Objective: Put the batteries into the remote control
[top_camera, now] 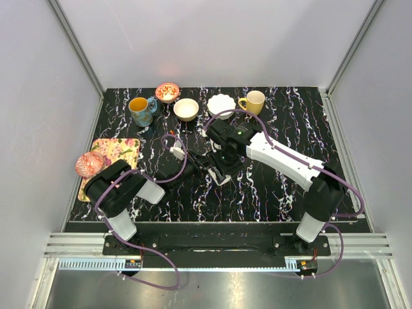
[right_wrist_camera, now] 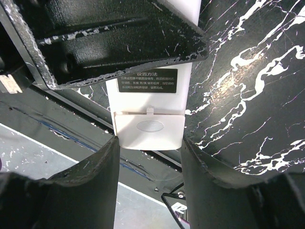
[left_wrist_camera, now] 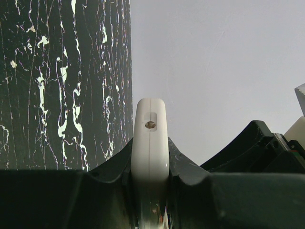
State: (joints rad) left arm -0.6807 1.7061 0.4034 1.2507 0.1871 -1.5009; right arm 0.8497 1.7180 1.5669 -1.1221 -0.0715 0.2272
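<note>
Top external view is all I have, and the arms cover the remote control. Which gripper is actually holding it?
Observer: The left gripper is shut on the remote control. In the left wrist view, its white end pokes out between the fingers.
Operator: Is the battery cover off yet?
Observer: No. The right wrist view shows the battery cover in place on the white back.
Operator: Where is the right gripper?
Observer: The right gripper straddles that cover end. I cannot tell whether its fingers touch.
</note>
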